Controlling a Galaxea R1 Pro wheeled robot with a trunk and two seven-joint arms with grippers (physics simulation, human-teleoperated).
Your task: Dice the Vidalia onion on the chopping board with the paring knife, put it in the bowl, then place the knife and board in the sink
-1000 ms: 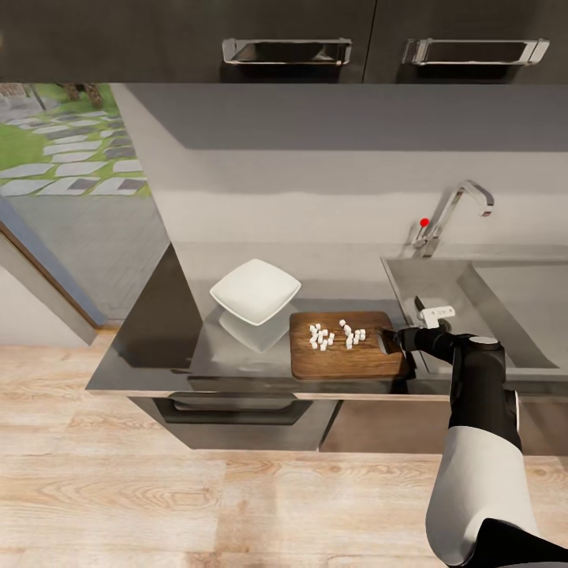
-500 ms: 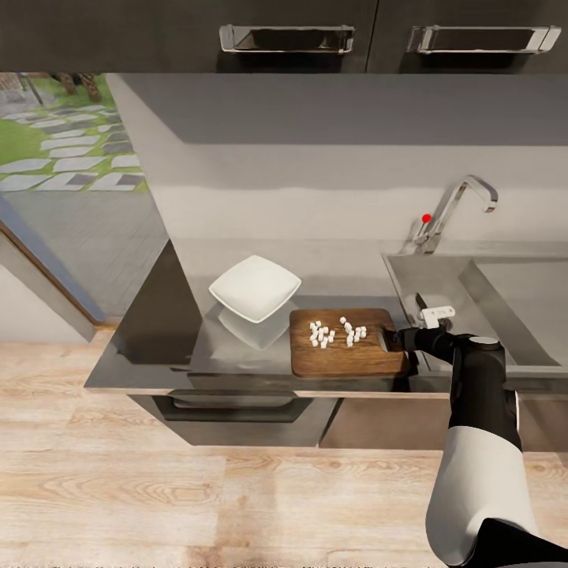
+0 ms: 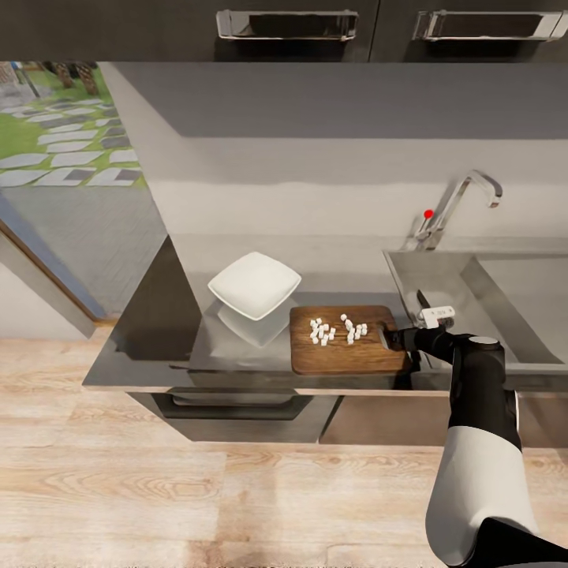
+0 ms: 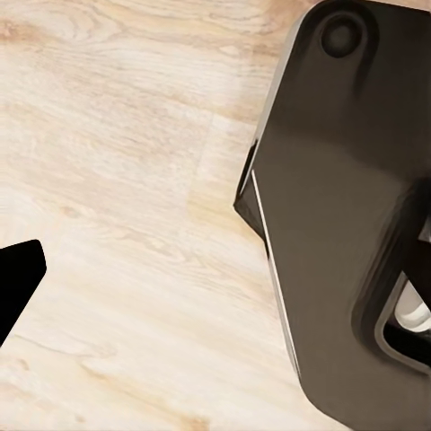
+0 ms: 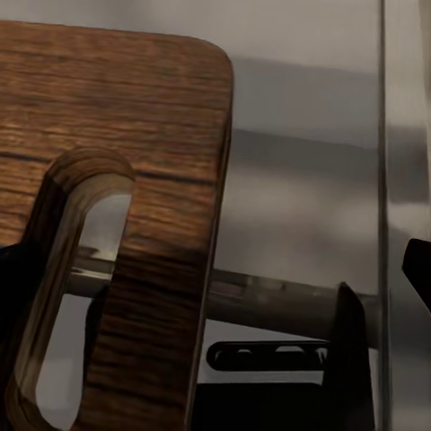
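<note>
The dark brown chopping board (image 3: 343,355) lies on the counter with many tiny white cubes of diced onion (image 3: 338,330) on it. My right gripper (image 3: 386,338) sits at the board's right short edge. In the right wrist view the board's end with the oval slot (image 5: 148,189) lies between the dark fingers (image 5: 352,359); contact is unclear. The white square bowl (image 3: 254,284) stands just left of and behind the board. A thin dark sliver (image 3: 422,300), likely the paring knife's blade, lies in the sink's basin behind my right wrist; its handle is hidden. The grey sink (image 3: 513,308) is at the right.
The chrome tap (image 3: 465,197) with a red-tipped lever rises behind the sink. Dark upper cabinets (image 3: 284,24) hang overhead. A black fingertip (image 4: 18,278) of my left gripper hangs over the wooden floor beside my dark base (image 4: 341,224). The counter's front edge runs just before the board.
The whole head view has slid slightly, so the camera moved. The board, the cubes, the bowl and my right gripper keep their places relative to one another.
</note>
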